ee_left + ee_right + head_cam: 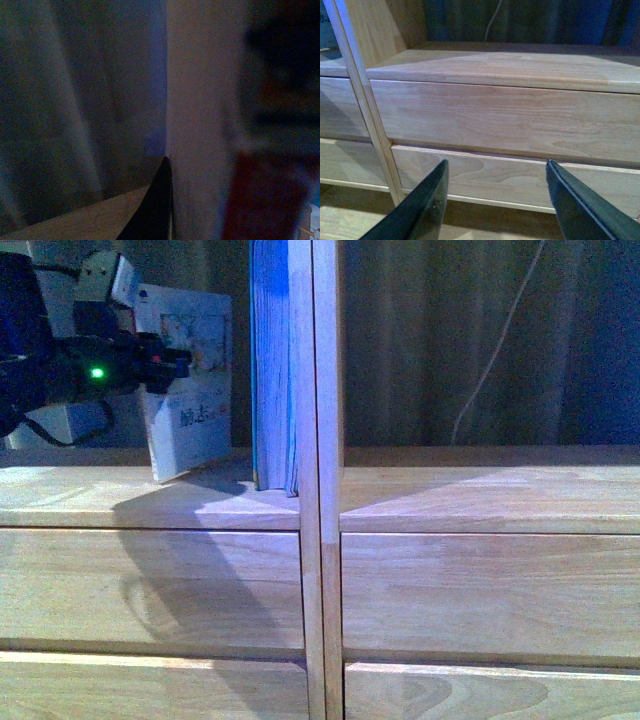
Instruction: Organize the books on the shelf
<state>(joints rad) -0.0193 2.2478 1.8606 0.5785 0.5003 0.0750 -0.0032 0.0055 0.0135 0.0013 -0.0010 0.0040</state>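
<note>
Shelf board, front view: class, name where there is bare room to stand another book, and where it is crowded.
Free: the board right of the central upright, bare as far as the picture shows. Crowded: the left bay, where the teal book stands against the upright, the white softcover leans tilted beside it, and the left gripper is at the softcover. Only a narrow gap separates the books.

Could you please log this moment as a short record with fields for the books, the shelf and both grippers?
thick book: upright against the shelf's central upright
thin book: tilted, one lower corner on the board
left gripper: at the thin book, grip unclear
right gripper: fingers apart, empty, facing drawer fronts
shelf: right compartment holds no books
</note>
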